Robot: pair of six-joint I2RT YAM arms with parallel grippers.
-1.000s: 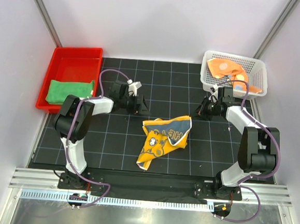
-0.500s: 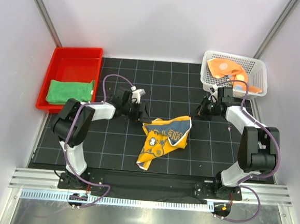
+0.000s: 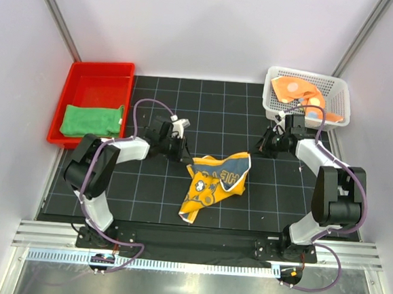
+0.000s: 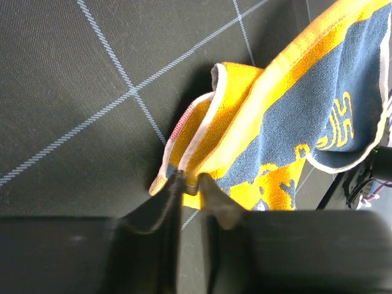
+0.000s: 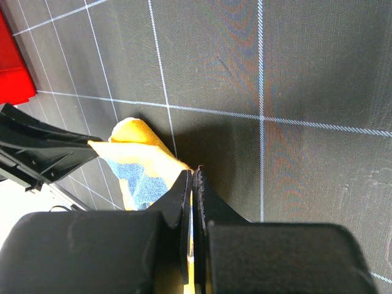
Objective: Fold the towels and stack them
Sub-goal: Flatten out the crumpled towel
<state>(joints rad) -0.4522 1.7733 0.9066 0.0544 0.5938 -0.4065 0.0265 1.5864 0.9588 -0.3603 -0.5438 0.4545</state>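
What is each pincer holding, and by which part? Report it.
The left pincer pinches the yellow towel by one corner; the right pincer is shut, holding another part of it.

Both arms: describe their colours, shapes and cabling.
The left arm and right arm match: white tapered links between bulky black joint housings, each on a black base. A thin purple-grey cable loops along each arm. The left gripper and right gripper have matte black, wedge-shaped fingers tapering to narrow tips. No markings show.
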